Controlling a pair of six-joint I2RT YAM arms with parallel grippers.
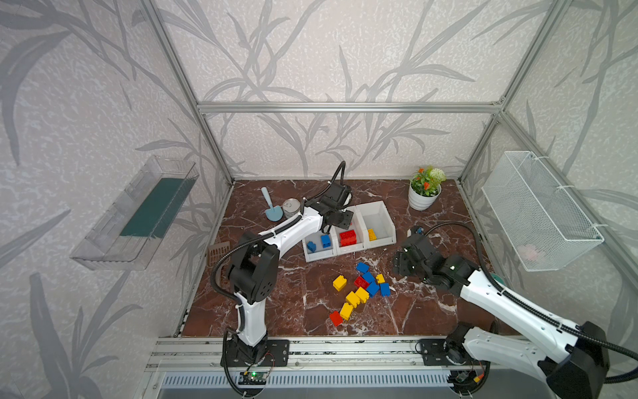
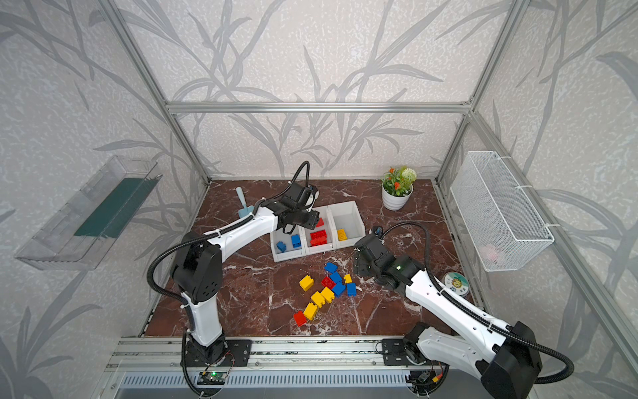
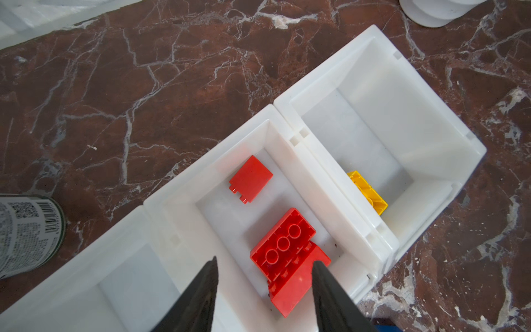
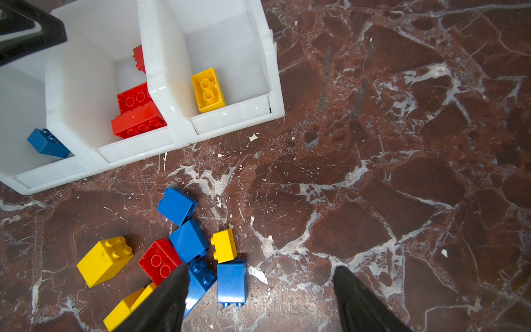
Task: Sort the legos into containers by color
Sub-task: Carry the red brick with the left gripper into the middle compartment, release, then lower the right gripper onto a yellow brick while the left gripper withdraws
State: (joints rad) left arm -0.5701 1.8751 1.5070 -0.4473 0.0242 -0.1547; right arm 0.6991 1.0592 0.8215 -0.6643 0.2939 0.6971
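Note:
Three joined white containers (image 1: 379, 246) stand mid-table. The left one holds two blue legos (image 1: 325, 240), the middle one red legos (image 1: 347, 237), the right one a yellow lego (image 1: 371, 235). My left gripper (image 3: 264, 261) hangs open over the middle container (image 3: 290, 172) with nothing between its fingers. Below it lie a small red brick (image 3: 250, 179) and longer red bricks (image 3: 283, 244). Several loose red, blue and yellow legos (image 1: 362, 286) lie on the table in front. My right gripper (image 4: 261, 267) is open and empty just right of that pile, near a blue brick (image 4: 232, 283).
A potted plant (image 1: 425, 188) stands back right. A tin can (image 1: 290, 207) and a blue scoop (image 1: 271, 207) sit left of the containers. A wire basket (image 1: 538, 210) hangs on the right wall, a clear tray (image 1: 138, 210) on the left. A round disc (image 2: 456, 283) lies by the right edge.

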